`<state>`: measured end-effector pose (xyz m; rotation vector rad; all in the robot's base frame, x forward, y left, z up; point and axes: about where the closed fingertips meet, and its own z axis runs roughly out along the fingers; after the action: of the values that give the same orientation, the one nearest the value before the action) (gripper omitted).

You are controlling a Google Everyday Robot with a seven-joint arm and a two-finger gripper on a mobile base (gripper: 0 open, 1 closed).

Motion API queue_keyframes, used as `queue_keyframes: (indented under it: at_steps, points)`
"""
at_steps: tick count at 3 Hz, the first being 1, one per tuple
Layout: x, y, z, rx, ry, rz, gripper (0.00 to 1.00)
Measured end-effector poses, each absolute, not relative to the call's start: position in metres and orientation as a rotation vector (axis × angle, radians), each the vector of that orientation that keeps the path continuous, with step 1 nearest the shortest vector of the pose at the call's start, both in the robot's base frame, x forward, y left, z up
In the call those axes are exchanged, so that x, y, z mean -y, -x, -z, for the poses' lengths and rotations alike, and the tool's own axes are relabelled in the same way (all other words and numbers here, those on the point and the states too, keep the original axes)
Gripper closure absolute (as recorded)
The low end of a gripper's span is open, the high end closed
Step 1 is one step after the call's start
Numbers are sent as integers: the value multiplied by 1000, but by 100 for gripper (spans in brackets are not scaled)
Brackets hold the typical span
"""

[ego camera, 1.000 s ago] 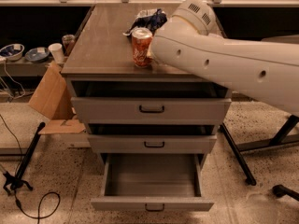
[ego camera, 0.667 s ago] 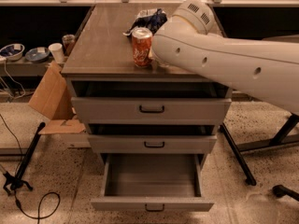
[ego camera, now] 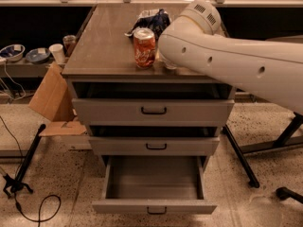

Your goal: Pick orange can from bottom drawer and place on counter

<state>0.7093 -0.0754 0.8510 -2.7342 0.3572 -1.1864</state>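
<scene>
The bottom drawer is pulled open, and the grey interior that shows holds nothing. On the counter a bright red-orange can with white script stands upright near the front edge. The paler orange can is not visible. My white arm reaches in from the right over the counter, just right of the red-orange can. My gripper is hidden behind the arm. A small pale piece shows under the arm on the counter; I cannot tell what it is.
A dark crumpled bag lies at the back of the counter. The two upper drawers are slightly ajar. A cardboard box and a shelf with bowls and cups stand to the left. Black stand legs are on the floor to the right.
</scene>
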Motion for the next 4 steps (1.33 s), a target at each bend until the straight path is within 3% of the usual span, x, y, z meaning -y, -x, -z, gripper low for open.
queue_keyframes:
  at_steps: [1, 4]
  points:
    - [87, -707, -850, -382, 2746, 1189, 47]
    - [115, -695, -857, -447, 2747, 1213, 46]
